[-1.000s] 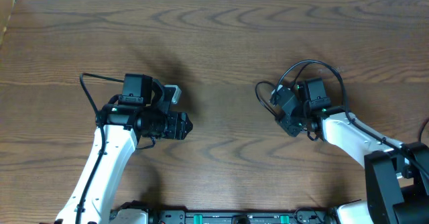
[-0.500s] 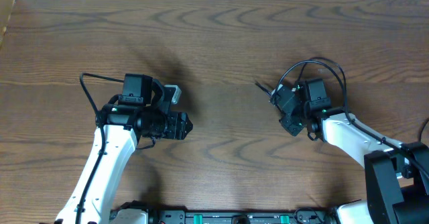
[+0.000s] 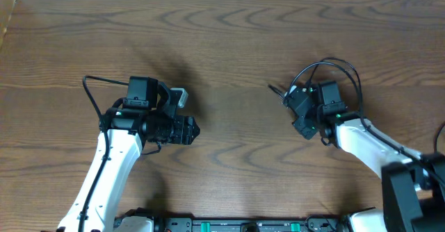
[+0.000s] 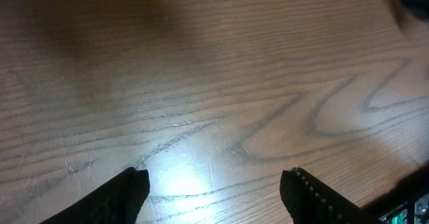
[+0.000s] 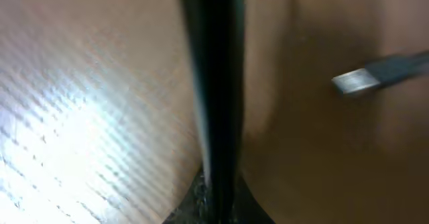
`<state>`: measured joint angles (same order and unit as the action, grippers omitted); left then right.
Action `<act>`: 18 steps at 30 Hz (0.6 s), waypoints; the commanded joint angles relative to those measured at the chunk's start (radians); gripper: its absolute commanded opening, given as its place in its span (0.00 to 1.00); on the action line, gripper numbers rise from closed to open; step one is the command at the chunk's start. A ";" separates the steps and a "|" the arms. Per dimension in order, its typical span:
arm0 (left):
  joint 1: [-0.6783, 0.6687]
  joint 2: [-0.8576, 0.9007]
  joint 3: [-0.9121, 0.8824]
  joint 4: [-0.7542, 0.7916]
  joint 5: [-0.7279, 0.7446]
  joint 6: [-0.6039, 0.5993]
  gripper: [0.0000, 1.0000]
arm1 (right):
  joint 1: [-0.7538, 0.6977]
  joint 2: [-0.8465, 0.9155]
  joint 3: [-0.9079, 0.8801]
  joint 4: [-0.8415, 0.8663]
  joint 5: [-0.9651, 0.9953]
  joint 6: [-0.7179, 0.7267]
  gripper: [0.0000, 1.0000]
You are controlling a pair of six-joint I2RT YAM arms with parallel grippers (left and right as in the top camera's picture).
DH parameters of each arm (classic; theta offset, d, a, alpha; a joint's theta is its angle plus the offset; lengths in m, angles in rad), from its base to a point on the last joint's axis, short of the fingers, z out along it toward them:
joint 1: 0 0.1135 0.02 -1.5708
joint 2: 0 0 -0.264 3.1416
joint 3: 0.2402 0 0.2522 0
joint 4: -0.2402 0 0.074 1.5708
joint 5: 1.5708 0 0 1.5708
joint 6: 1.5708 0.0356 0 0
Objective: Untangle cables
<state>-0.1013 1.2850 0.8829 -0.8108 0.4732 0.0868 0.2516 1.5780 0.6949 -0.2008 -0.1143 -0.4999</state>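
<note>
In the right wrist view a black cable runs straight down the picture into my right gripper, which is shut on it. A plug end with a silver tip hovers blurred at the right. From overhead, the right gripper sits right of the table's middle, and a short thin stretch of the black cable sticks out up and left of it. My left gripper is left of centre, far from the cable. It stands open over bare wood, nothing between its fingers.
Black wires arc over the right wrist and beside the left arm. The brown wooden table ends at a pale edge along the top. A dark base bar runs along the near edge.
The right gripper has shut on the black cable. The small loop to its left has been drawn into a short straight end, and the gripper has shifted slightly. The left arm has not moved.
</note>
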 commanded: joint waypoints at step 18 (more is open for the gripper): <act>-0.003 0.002 -0.008 0.212 0.138 0.014 0.68 | -0.376 -0.249 0.352 0.074 -0.051 0.058 0.01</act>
<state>-0.1013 1.2850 0.8818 -0.6594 0.5053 0.0864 -0.0444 1.3273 1.0286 -0.1455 -0.1062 -0.4587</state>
